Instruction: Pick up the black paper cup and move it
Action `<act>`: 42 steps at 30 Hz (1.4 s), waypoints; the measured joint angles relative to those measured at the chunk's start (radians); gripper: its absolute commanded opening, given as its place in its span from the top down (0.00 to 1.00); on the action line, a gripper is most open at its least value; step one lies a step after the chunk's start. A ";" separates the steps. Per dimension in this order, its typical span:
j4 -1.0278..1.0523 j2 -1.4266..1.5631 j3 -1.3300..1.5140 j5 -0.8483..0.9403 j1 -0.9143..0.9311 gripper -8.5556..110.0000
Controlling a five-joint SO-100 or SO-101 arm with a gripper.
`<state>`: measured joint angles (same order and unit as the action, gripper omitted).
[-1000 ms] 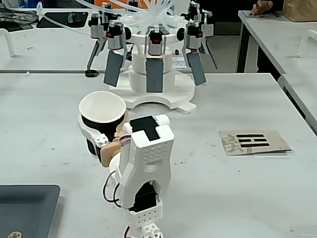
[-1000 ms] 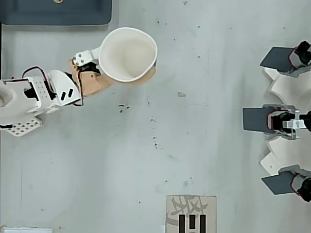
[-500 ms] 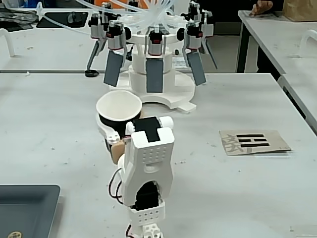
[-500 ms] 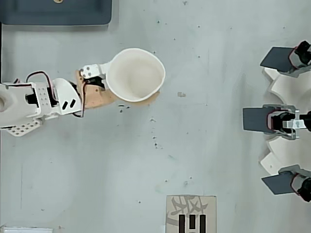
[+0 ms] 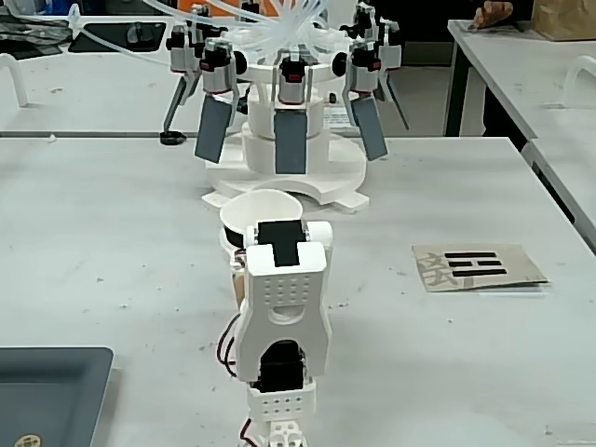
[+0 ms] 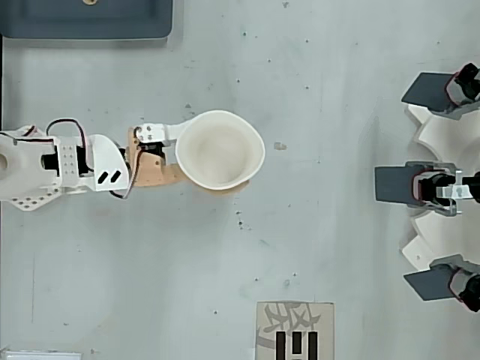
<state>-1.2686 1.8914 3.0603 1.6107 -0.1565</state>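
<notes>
The black paper cup (image 6: 219,150) stands upright with its white inside facing up in the overhead view; its rim is pressed slightly out of round. In the fixed view only its white rim (image 5: 264,207) and a strip of black wall show behind my arm (image 5: 284,307). My gripper (image 6: 214,156) is shut on the cup, with the white finger (image 6: 161,133) on one side and the tan finger (image 6: 159,171) on the other, running under the rim. Whether the cup is off the table I cannot tell.
A white machine with dark grey paddles (image 5: 291,140) stands beyond the cup, at the right edge of the overhead view (image 6: 439,187). A card printed with black bars (image 5: 477,265) lies on the table (image 6: 294,334). A dark tray (image 5: 47,391) (image 6: 90,19) sits near the arm's base.
</notes>
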 measured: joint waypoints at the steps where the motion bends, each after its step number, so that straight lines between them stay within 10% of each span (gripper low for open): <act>1: 0.014 0.000 -0.006 0.000 0.011 0.87; 42: 0.457 -0.388 -0.841 -0.020 0.146 0.87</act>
<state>-0.8115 1.5033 2.2197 1.5907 -0.0107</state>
